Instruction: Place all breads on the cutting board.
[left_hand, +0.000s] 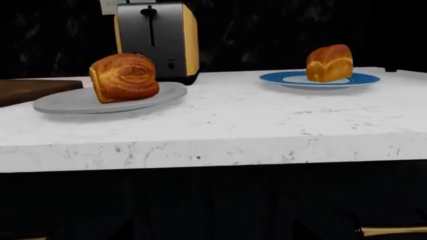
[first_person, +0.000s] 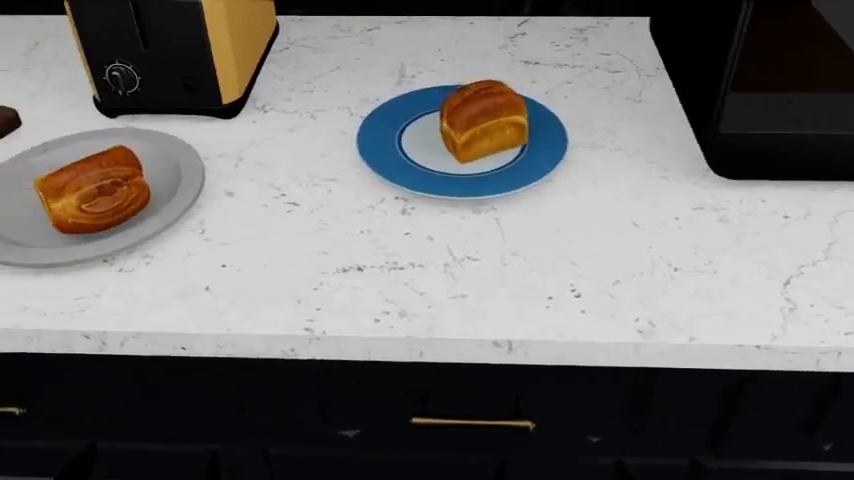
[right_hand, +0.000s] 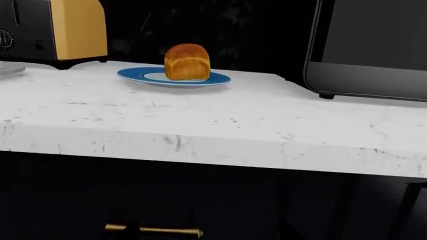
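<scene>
A white marble-patterned countertop (first_person: 561, 270) spans the head view above dark cabinet fronts, one drawer carrying a brass handle (first_person: 473, 425). At the right rear stands a large black appliance with a dark glass front (first_person: 787, 90); at the left rear, a black-and-yellow toaster (first_person: 167, 50) with a dial on its face. A round grey plate (first_person: 167, 190) lies near the left edge just in front of the toaster, and on it one bread (first_person: 91, 190) rests on its side. A blue-rimmed plate (first_person: 387, 150) sits toward the middle of the counter, well apart from the grey one, with the second bread (first_person: 483, 120) upright at its centre. The cutting board (left_hand: 30, 90), a dark brown slab, shows only in part: in the left wrist view it lies just beside the grey plate on the side away from the blue-rimmed plate, and a sliver of it appears at the head view's left edge. Neither bread is on it. The fingertips of both grippers show faintly at the bottom of the wrist views, set wide apart, so their jaws are open
</scene>
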